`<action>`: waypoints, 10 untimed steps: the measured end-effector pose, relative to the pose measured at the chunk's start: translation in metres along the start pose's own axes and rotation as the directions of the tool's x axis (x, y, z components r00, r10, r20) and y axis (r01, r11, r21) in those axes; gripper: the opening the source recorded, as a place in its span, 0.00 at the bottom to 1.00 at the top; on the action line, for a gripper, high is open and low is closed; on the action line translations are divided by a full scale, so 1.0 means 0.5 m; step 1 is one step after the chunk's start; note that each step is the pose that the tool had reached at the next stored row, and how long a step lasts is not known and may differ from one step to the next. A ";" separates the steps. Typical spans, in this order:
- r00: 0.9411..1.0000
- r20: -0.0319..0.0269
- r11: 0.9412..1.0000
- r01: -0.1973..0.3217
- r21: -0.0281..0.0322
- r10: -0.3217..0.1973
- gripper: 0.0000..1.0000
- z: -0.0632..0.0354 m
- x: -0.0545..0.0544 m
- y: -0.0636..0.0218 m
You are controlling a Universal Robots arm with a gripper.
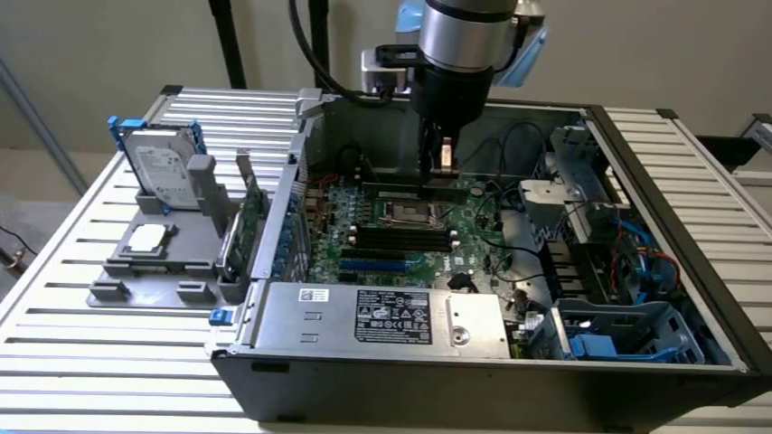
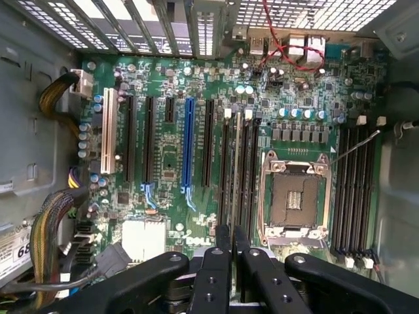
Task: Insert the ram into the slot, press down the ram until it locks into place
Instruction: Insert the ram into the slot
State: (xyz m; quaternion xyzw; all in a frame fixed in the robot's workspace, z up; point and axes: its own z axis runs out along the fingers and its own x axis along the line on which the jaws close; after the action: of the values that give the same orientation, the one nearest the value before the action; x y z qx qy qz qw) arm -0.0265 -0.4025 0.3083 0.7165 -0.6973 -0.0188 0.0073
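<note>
While tool [image 2: 232, 230] grips ram [image 2: 235, 170] | case [image 1: 399, 384] on slatted table [image 1: 108, 380] | beige wall [image 1: 97, 45]

Open dark metal computer case [image 1: 483, 393]: on slatted white table [image 1: 108, 380]. Large green motherboard [image 1: 332, 262]: inside case. Thin green ram stick [image 2: 236, 163]: on edge among long black plastic slots [image 2: 254, 170], beside square metal processor socket [image 2: 294, 196], clasped by black end effector [image 2: 232, 258]. Grey plastic fixture [image 1: 145, 262]: exterior view's left of case.

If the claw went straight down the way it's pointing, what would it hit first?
The long thin green ram stick in the claw would meet the bank of long black plastic memory slots beside the silver processor socket first, though which slot exactly is hard to judge.
</note>
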 end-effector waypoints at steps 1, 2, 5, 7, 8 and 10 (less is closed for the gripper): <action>1.000 0.000 1.000 0.000 0.000 0.000 0.13 0.004 0.000 0.000; 1.000 0.000 1.000 0.000 0.000 0.000 0.13 0.007 0.000 0.000; 1.000 0.000 1.000 0.000 0.000 0.000 0.13 0.018 0.000 -0.001; 1.000 0.000 1.000 0.000 0.000 0.000 0.13 0.025 0.000 -0.001; 1.000 0.000 1.000 0.000 0.000 0.000 0.13 0.029 0.001 -0.001; 1.000 0.000 1.000 0.000 0.000 0.000 0.13 0.036 0.001 -0.001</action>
State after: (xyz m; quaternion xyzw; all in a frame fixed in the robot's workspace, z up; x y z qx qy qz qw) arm -0.0266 -0.4028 0.2901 0.7165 -0.6973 -0.0188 0.0074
